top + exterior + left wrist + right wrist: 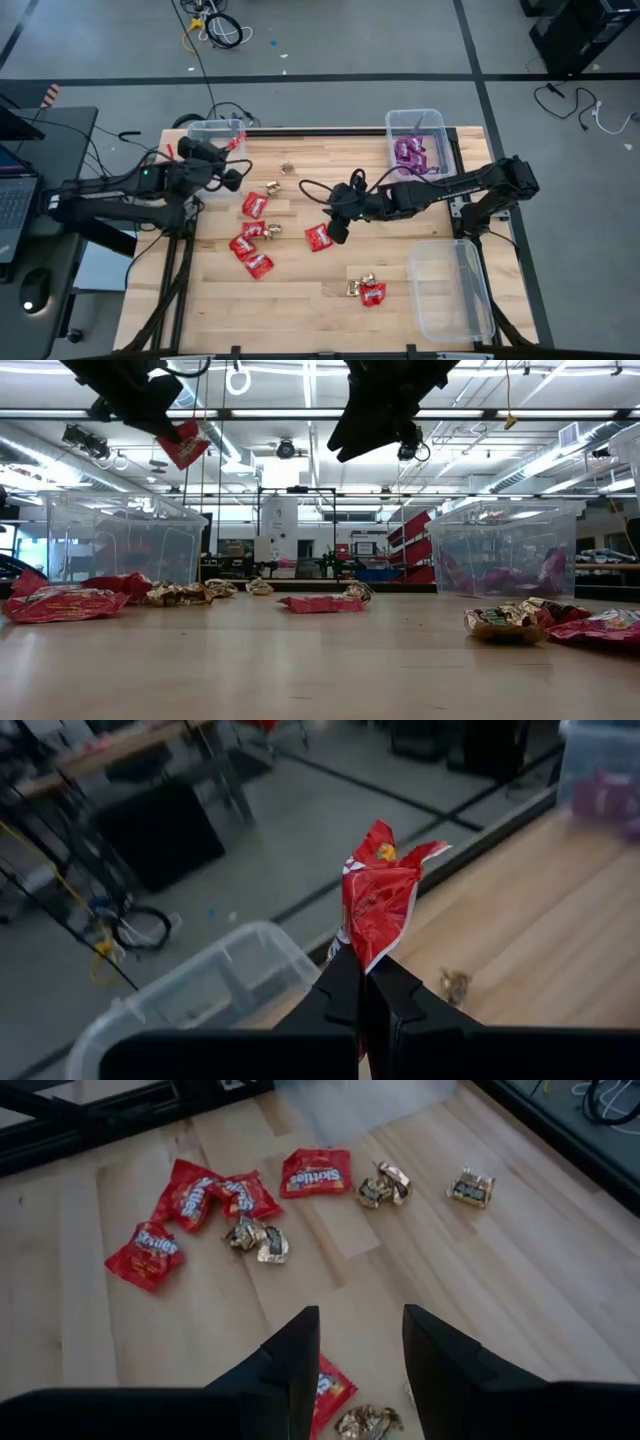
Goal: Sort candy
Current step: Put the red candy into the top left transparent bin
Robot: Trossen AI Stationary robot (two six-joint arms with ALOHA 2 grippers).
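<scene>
My left gripper is shut on a flat red candy packet and hovers over the clear bin at the table's far left. My right gripper stands open and empty above mid-table, over a red packet that lies flat on the wood. More red packets and gold foil pieces lie scattered on the table. Purple packets lie in the far right bin. My left gripper pinches the red packet's lower edge between its two fingers. In the left wrist view the crumpled packet sticks out beyond the fingertips. It is lifted clear of the table, and in the low view it shows below the gripper, high above the bin.
An empty clear bin sits at the near right corner. A red packet and gold pieces lie beside it. A lone gold piece lies near the far edge. Bare wood runs along the near side.
</scene>
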